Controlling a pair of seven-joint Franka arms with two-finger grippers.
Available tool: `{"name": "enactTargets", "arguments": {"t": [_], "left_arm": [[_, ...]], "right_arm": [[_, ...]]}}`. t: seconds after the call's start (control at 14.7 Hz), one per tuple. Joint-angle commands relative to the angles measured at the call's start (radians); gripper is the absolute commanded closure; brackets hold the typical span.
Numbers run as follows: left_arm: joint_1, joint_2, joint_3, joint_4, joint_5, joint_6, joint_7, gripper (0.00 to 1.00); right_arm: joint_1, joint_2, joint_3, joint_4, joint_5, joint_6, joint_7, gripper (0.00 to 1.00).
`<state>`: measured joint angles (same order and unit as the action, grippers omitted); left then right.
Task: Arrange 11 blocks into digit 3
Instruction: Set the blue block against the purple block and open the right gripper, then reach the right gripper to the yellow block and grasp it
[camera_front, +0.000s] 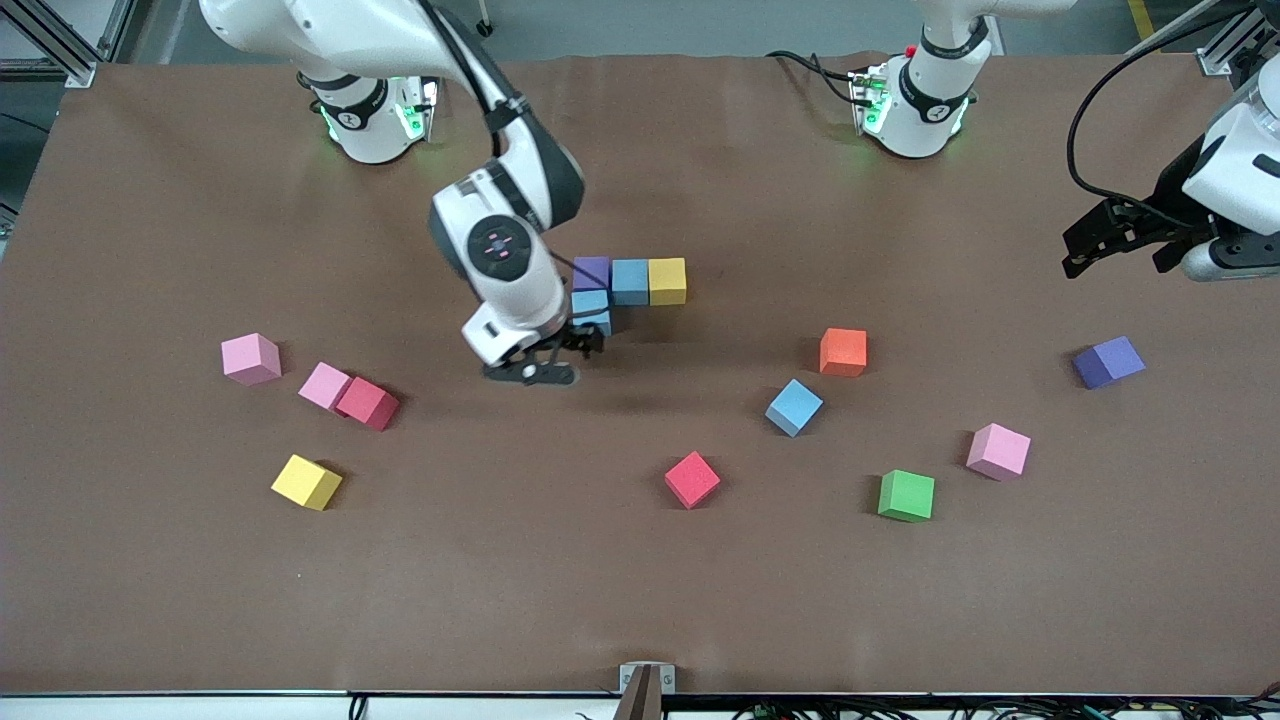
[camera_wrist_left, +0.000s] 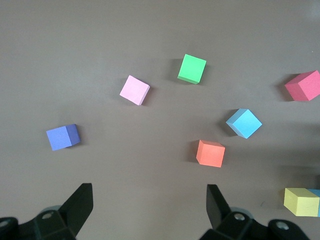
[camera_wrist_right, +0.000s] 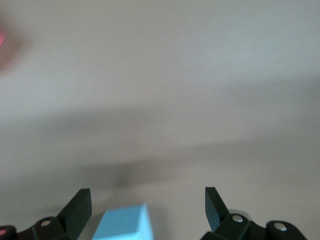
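Observation:
A row of purple (camera_front: 592, 271), light blue (camera_front: 630, 281) and yellow (camera_front: 667, 281) blocks lies mid-table. Another light blue block (camera_front: 590, 304) sits against the purple one, on the side nearer the camera. My right gripper (camera_front: 560, 355) hangs just over it, open. In the right wrist view that block (camera_wrist_right: 125, 222) lies between the spread fingers of the right gripper (camera_wrist_right: 147, 207), touching neither. My left gripper (camera_front: 1110, 240) waits open and empty in the air over the left arm's end of the table; the left wrist view shows the left gripper (camera_wrist_left: 150, 205) above the tabletop, with loose blocks in view.
Loose blocks lie nearer the camera: pink (camera_front: 250, 358), pink (camera_front: 325, 385) touching red (camera_front: 368, 403), yellow (camera_front: 306, 482), red (camera_front: 692, 479), light blue (camera_front: 794, 406), orange (camera_front: 843, 351), green (camera_front: 906, 495), pink (camera_front: 998, 451), purple (camera_front: 1108, 361).

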<state>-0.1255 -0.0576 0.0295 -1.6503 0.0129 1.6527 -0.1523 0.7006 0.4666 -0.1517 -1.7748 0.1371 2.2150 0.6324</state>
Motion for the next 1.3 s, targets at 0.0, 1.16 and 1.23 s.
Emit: {"name": "enactTargets", "arguments": {"t": [0.0,1.16,1.23], "left_arm": [[0.006,-0.011,0.001,0.001,-0.013,-0.002,0.025,0.00],[0.006,-0.011,0.001,0.003,-0.014,-0.001,0.025,0.00],[0.006,-0.011,0.001,0.003,-0.014,0.001,0.025,0.00]], "right_arm": [[-0.122,-0.026,-0.002,-0.015,-0.001,-0.029,-0.026,0.00],[-0.605,0.187,-0.003,0.253,-0.111,-0.043,-0.214,0.00],[-0.615,0.202,-0.002,0.261,-0.103,-0.041,-0.211,0.00]]}}
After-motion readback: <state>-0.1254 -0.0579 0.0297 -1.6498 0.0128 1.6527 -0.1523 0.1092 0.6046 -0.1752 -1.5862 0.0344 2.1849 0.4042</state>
